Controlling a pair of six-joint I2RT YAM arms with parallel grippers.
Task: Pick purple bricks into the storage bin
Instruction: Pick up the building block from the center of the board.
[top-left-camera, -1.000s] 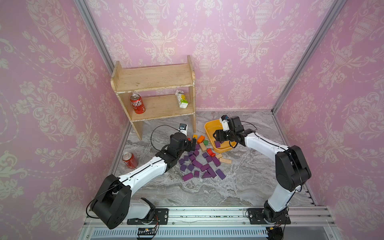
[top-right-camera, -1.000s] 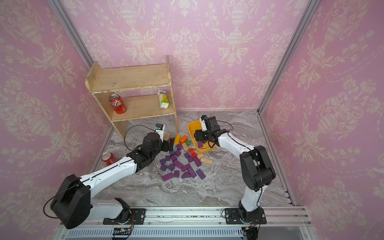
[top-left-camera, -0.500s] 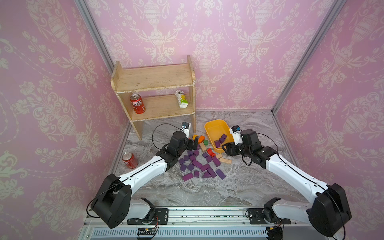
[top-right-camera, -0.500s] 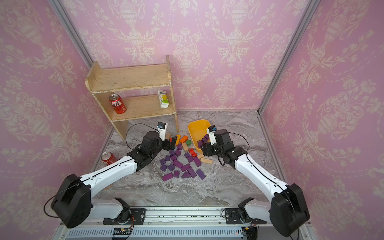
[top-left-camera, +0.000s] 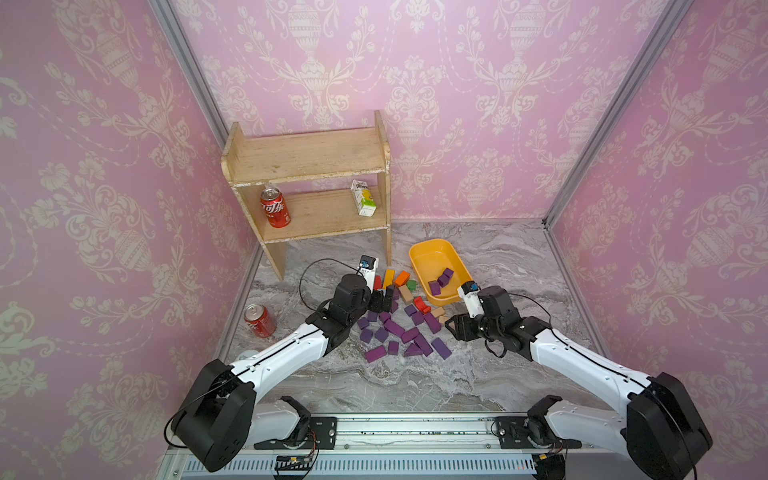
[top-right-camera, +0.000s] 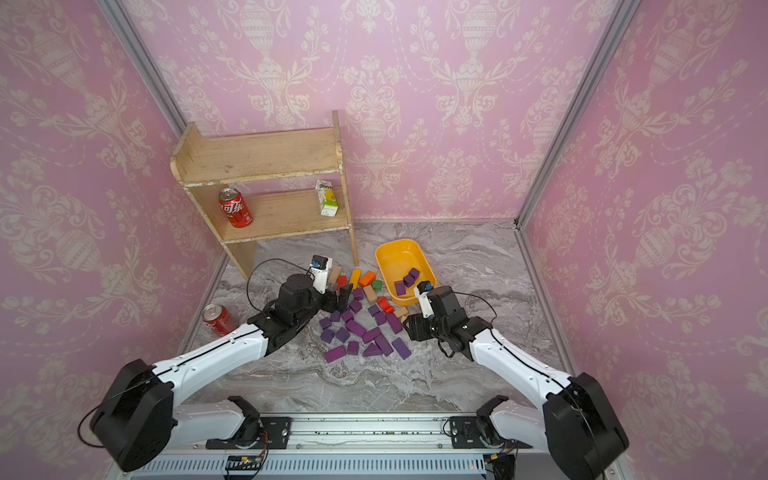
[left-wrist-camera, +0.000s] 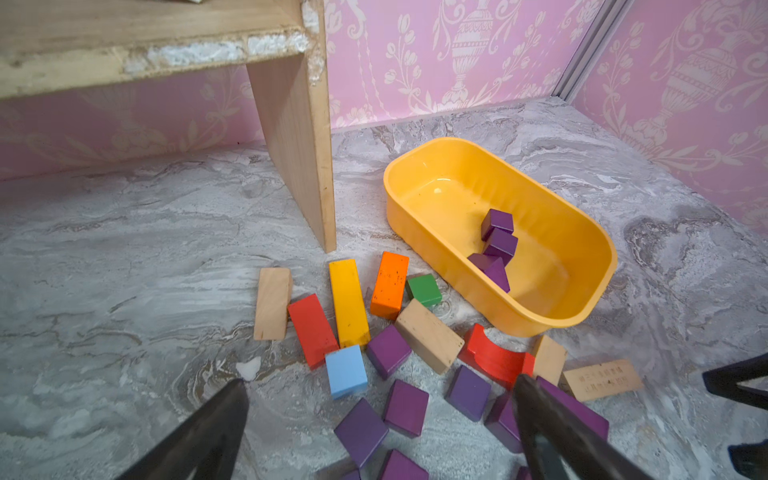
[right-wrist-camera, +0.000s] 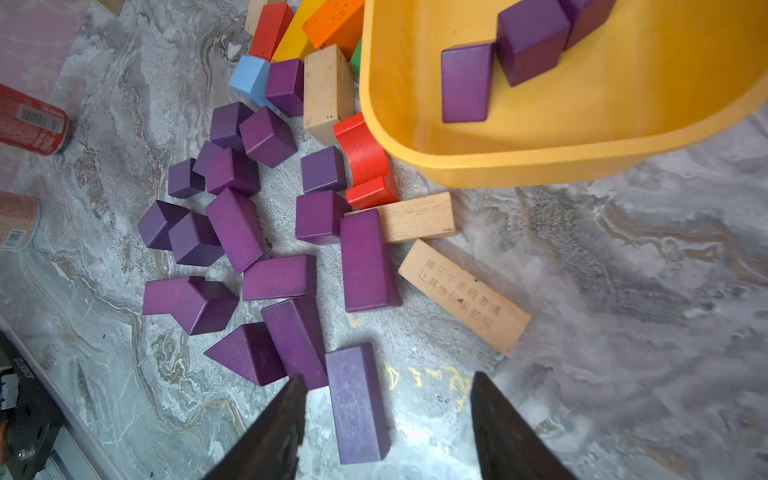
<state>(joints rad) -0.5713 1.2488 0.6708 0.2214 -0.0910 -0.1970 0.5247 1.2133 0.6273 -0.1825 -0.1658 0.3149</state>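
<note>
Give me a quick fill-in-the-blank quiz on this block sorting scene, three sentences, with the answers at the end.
1. Inside the storage bin lie ____ purple bricks.
2. On the wooden shelf's lower tier stand a carton and a red ____.
3. The left gripper has its jaws ____.

Missing words: three; can; open.
</note>
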